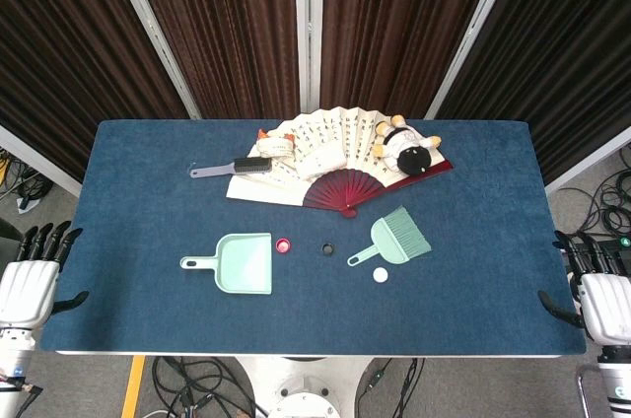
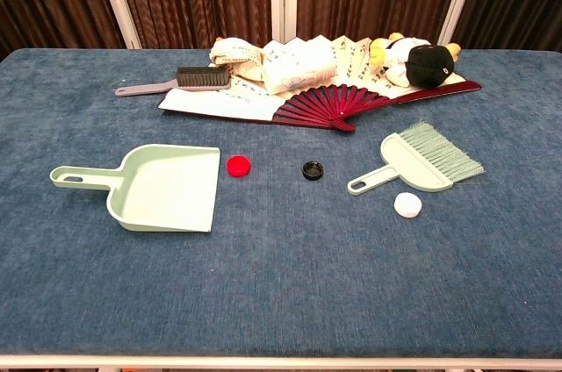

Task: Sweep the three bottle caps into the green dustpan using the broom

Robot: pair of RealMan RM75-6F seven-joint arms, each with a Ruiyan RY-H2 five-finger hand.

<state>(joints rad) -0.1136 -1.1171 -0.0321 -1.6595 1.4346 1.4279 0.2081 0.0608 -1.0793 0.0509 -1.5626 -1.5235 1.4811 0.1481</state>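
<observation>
Three caps sit on the blue bench (image 1: 148, 319), all loose and untouched: a red cap (image 2: 238, 165) just off the open edge of the dustpan (image 2: 167, 188), a black cap (image 2: 313, 170) further right in the middle, and a white cap (image 2: 407, 205) just below the broom (image 2: 421, 160), close to its handle. None of them are in the dustpan yet. It lies flat with its handle pointing left and its mouth facing the red cap. The broom lies flat too, bristles up and to the right, handle angled down-left toward the black cap.

Both hands are parked off the bench edges in the head view. Left hand (image 1: 32, 275) hangs at the left side, fingers spread and straight, holding nothing. Right hand (image 1: 596, 290) is at the right side, same deal, fingers apart with nothing in them. Neither is near the broom.

Back of the bench has clutter: a big paper fan (image 2: 299, 78) with dark red ribs, spread out, with columns of brush writing on it that I can't read at this size. A plush toy (image 2: 421, 60) lies on the fan's right end, and a grey brush (image 2: 189, 80) sits beside its left end. No brand marks I can make out on anything.
</observation>
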